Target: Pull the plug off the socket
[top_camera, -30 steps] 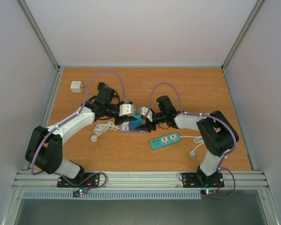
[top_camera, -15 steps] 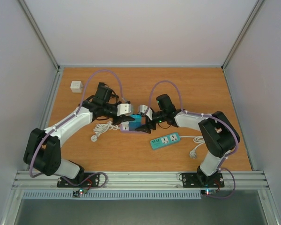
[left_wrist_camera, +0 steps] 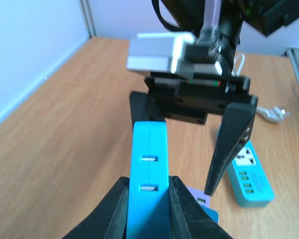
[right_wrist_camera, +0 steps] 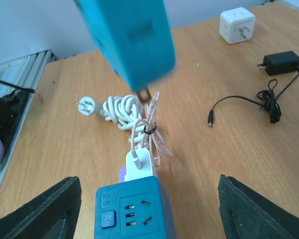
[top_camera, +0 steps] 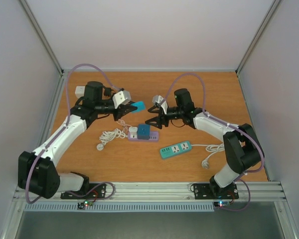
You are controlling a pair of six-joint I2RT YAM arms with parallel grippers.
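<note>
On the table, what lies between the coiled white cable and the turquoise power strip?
The purple socket strip, with a white charger and a blue block on it. The top view shows it.

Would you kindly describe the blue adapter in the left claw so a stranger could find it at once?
On the orange wooden table, look near the middle, by the purple socket strip. There the left claw grips a blue boxy adapter. Unlike the teal power strip lying flat, it hangs in the air.
</note>
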